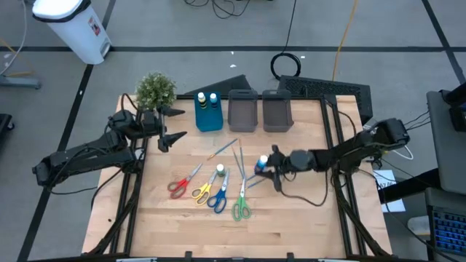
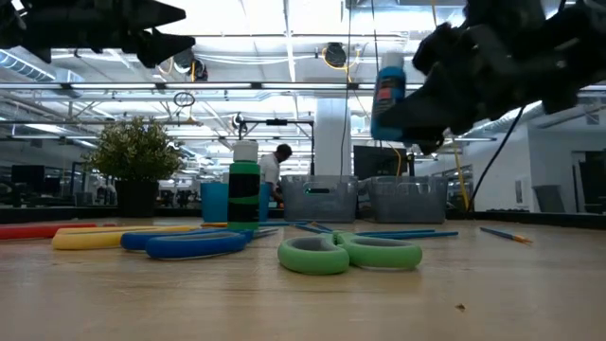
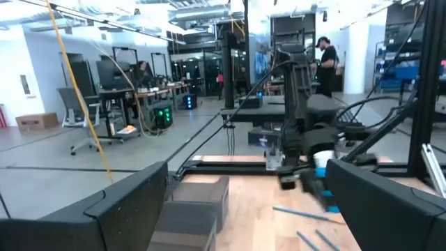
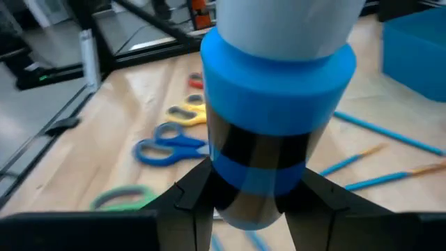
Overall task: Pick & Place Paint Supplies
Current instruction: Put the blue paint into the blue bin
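A blue paint bottle point(image 4: 277, 104) is clamped upright in the right end effector point(image 1: 271, 167), lifted; the blue bin point(image 1: 209, 118) lies ahead-left. The left end effector point(image 1: 172, 124) is held apart.

bright, even overhead light, faint shadows; the blue bottle point(image 4: 279, 118) looms blurred close to the lens.

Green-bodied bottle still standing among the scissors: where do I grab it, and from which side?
Grip the green bottle across its round body just under the white cap, coming straight down from above. It stands upright, and the yellow scissors and blue scissors lie close beside it, so a low sideways approach looks crowded.
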Tool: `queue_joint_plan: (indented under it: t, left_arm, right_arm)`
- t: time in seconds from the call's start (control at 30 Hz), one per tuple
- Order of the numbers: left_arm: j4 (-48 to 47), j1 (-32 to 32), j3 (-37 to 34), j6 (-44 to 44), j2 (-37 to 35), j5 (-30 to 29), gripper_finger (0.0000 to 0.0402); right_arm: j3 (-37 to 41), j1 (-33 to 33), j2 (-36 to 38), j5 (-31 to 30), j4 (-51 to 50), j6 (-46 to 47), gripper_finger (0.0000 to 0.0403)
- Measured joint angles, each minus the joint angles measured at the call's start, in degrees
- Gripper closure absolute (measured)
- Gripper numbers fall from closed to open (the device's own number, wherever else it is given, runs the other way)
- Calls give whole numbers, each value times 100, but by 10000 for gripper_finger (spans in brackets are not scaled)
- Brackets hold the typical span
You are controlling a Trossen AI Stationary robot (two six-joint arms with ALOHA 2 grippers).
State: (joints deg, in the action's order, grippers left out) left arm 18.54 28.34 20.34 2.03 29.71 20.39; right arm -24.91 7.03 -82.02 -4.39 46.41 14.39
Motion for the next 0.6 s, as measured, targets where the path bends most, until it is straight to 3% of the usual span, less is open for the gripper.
queue_joint_plan:
  t: [0.27, 0.43, 0.6]
  left_arm:
    - [803, -87, 0, -484, 334, 53, 5]
    - [1475, -203, 0, -1718, 566, 58, 5]
    - [1581, -216, 0, -1927, 636, 58, 5]
  right_arm:
    - [-226, -964, -2, 749, -931, -6, 277]
    - [-343, -1035, -2, 770, -1323, -199, 277]
    - [-343, -1045, 0, 750, -1364, -661, 277]
